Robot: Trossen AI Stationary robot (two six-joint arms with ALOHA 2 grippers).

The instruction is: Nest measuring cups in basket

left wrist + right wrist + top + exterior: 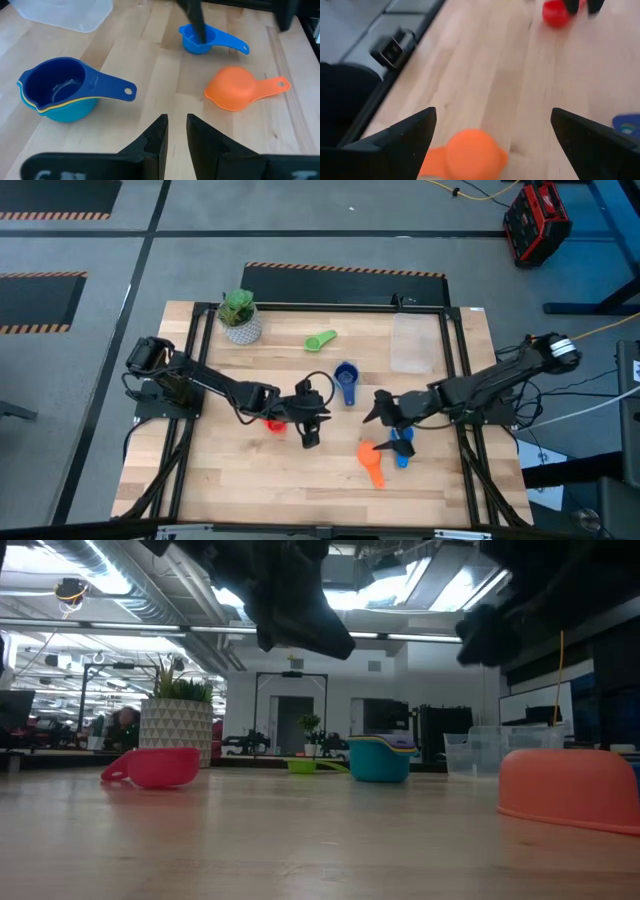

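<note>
The cups lie scattered on the table (250, 480), none in the basket (412, 343), a clear tub near the far right edge, well beyond both grippers. A stack of nested cups (346, 380), dark blue over yellow and teal, sits between the two grippers and a little farther back, its handle pointing toward the near edge of the table. The orange cup (371, 459) lies mouth down just below the right gripper (388, 412), whose fingers stand wide apart with nothing between them; the wrist view shows that cup between and ahead of the fingertips. A small blue cup (402, 451) sits just beside the orange one, under the right arm. The left gripper (310, 420) hangs near the table's middle, its fingers close together with only a narrow gap and nothing in it. The red cup (275, 423) lies just behind it, beside the left wrist. The green cup (321, 339) rests well beyond the left gripper, toward the plant (240, 315) at the far left corner.
</note>
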